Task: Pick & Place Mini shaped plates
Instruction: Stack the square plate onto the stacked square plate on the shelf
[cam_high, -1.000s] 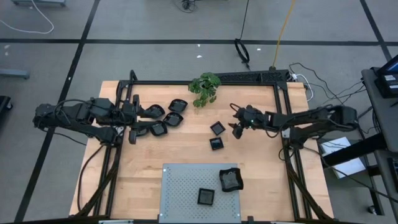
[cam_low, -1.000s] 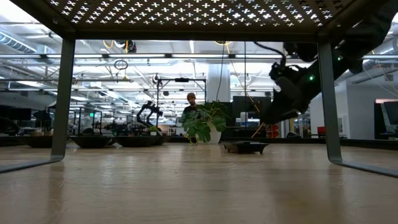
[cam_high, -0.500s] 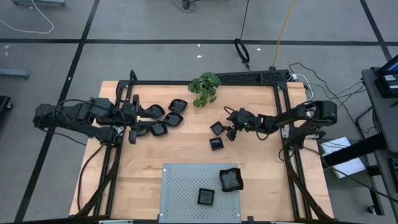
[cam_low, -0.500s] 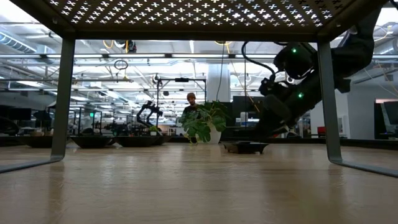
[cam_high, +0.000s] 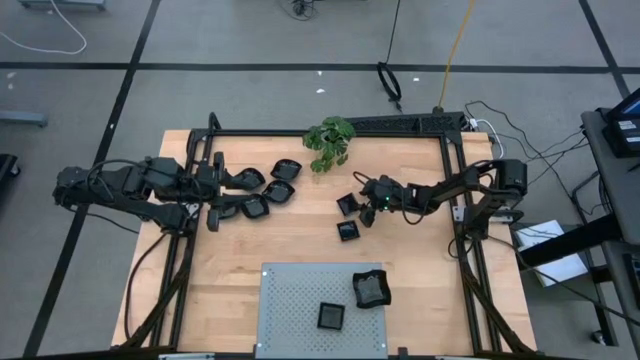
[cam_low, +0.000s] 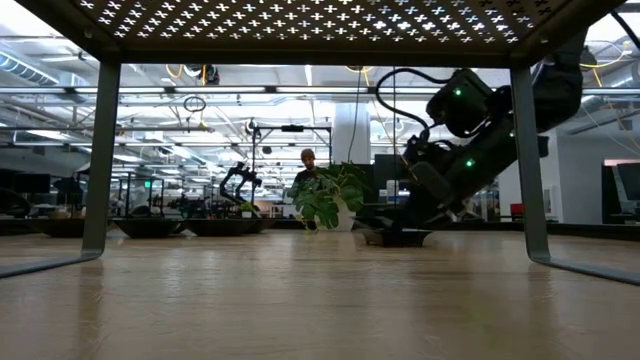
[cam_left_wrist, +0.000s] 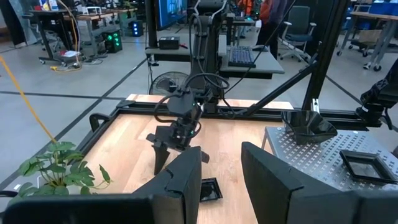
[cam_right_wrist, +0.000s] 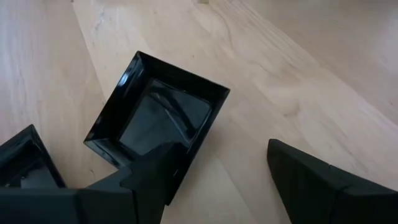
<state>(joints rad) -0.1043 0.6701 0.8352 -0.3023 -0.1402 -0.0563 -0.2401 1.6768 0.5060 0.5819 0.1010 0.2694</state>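
Black square plate (cam_right_wrist: 158, 121) beside the plant (cam_high: 329, 140): I see my right gripper (cam_right_wrist: 217, 177) spread, empty, one finger overlapping its rim.

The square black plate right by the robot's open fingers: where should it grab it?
Probably by one raised edge. The square plate lies flat on the wooden table, too shallow to grip elsewhere. The right gripper is open with one finger at the near rim, so straddle that rim from above, one finger inside.
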